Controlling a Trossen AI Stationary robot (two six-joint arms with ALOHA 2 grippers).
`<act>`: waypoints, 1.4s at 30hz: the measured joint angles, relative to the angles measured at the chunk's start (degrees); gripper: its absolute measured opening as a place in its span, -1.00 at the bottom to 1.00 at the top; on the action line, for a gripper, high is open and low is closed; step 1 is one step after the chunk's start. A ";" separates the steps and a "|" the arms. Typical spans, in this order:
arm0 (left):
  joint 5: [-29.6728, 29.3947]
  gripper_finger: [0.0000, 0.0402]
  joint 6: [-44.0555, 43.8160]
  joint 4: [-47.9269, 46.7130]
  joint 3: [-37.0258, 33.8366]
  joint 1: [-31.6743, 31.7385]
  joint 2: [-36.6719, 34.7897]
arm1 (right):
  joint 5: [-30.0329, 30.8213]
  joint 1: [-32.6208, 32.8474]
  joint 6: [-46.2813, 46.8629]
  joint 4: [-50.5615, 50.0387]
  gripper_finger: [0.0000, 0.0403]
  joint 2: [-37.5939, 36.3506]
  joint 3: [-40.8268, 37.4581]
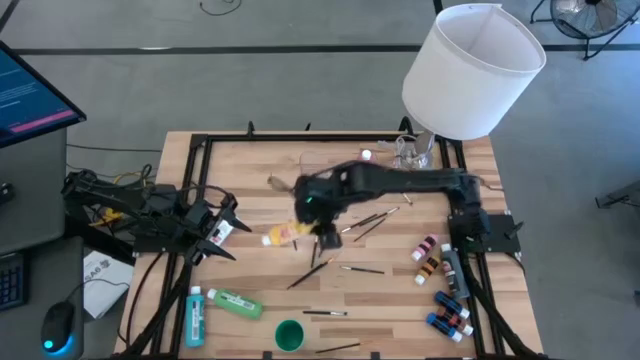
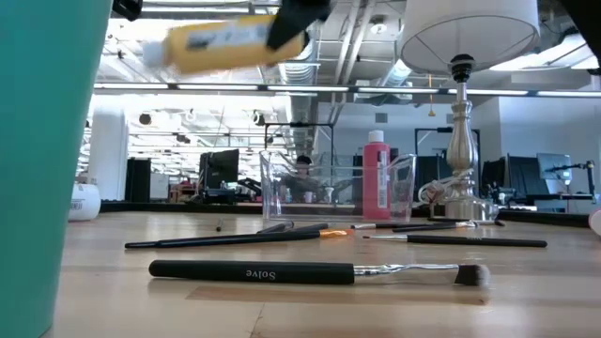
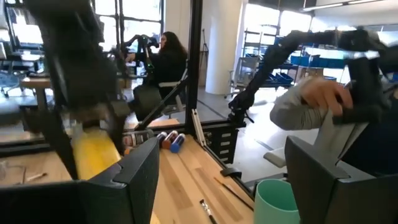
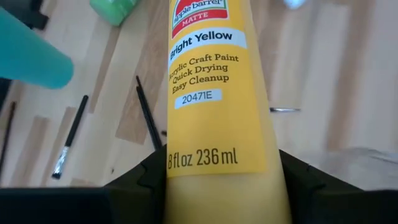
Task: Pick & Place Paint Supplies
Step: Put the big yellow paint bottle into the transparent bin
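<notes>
A yellow paint bottle [image 1: 285, 236] labelled Bright Yellow hangs in the air above the middle of the table. My right gripper [image 1: 318, 229] is shut on it. The low view shows the bottle [image 2: 225, 44] high above the brushes. My left gripper [image 1: 222, 238] waits at the table's left side, open and holding nothing [image 3: 230, 186]. A clear tray [image 2: 338, 188] stands at the far middle, and a red bottle [image 2: 377, 176] shows upright at it. Several dark-handled brushes [image 1: 365, 222] lie loose on the wood. My right gripper pinches the yellow bottle's lower body [image 4: 217, 171], just below the label's bottom line, between its two fingers [image 4: 146, 183]. The fingers slant down from the table's right side, and the bottle sticks out ahead of them. It is lifted clear, nearly level, cap end toward the table's left.
A green bottle [image 1: 236, 303], a teal bottle [image 1: 195, 315] and a green cup [image 1: 289, 335] lie near the front left. Small coloured bottles [image 1: 445, 290] sit along the right edge. A big white lampshade [image 1: 472, 70] stands at the far right. A person [image 3: 165, 59] sits beyond the table.
</notes>
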 joint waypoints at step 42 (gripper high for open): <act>-8.04 0.20 16.94 80.26 4.13 11.38 53.95 | 0.12 -0.89 0.98 7.65 -0.10 -19.31 0.01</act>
